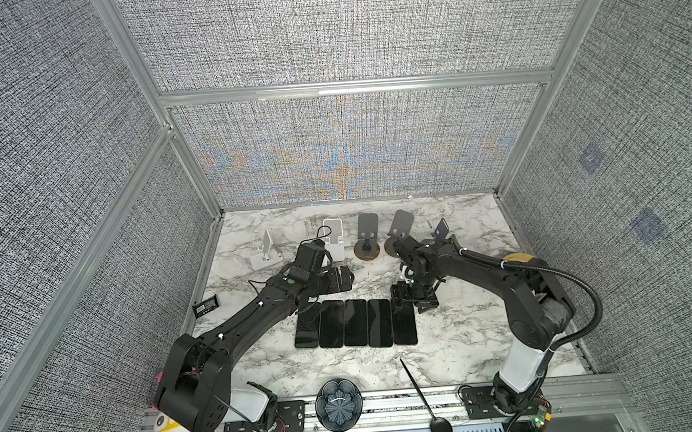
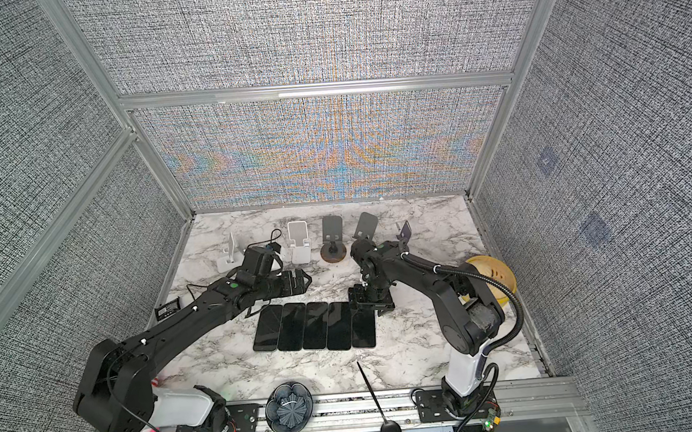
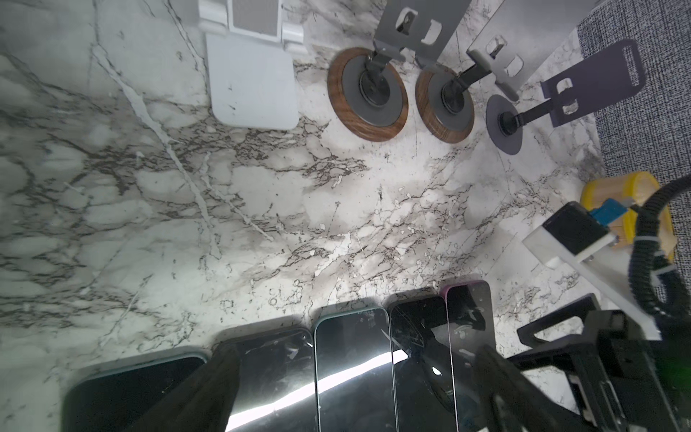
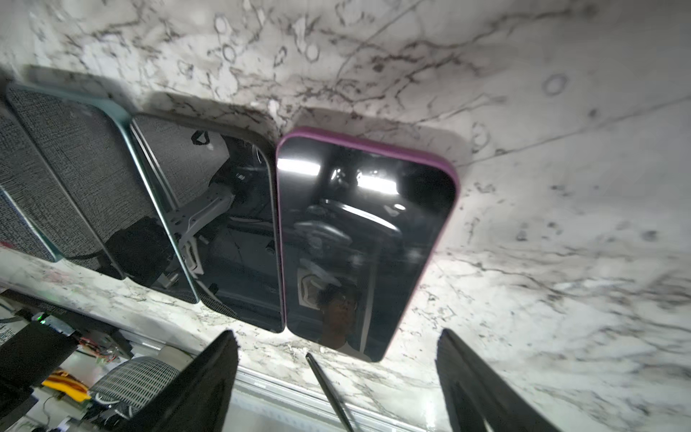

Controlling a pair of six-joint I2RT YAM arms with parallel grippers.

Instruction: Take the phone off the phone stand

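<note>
Several dark-screened phones lie flat side by side on the marble table (image 1: 461, 342). The rightmost phone (image 1: 404, 325) (image 4: 359, 239) has a purple case. Just above its far end my right gripper (image 1: 415, 302) (image 4: 336, 336) points down, open, with nothing between its fingers. My left gripper (image 1: 343, 284) (image 3: 355, 351) hangs open and empty over the far ends of the left-hand phones. Along the back stand several phone stands: two white ones (image 1: 266, 251) (image 1: 333, 236), two grey ones on wooden bases (image 1: 367, 240) (image 1: 399, 230) and a purple one (image 1: 441, 229). No phone rests on any of them.
A black spoon (image 1: 426, 399) and a dark patterned bowl (image 1: 339, 405) lie at the front edge. A small black battery-like block (image 1: 205, 307) sits by the left wall. A tan and yellow basket (image 2: 492, 277) stands behind the right arm. Fabric walls enclose three sides.
</note>
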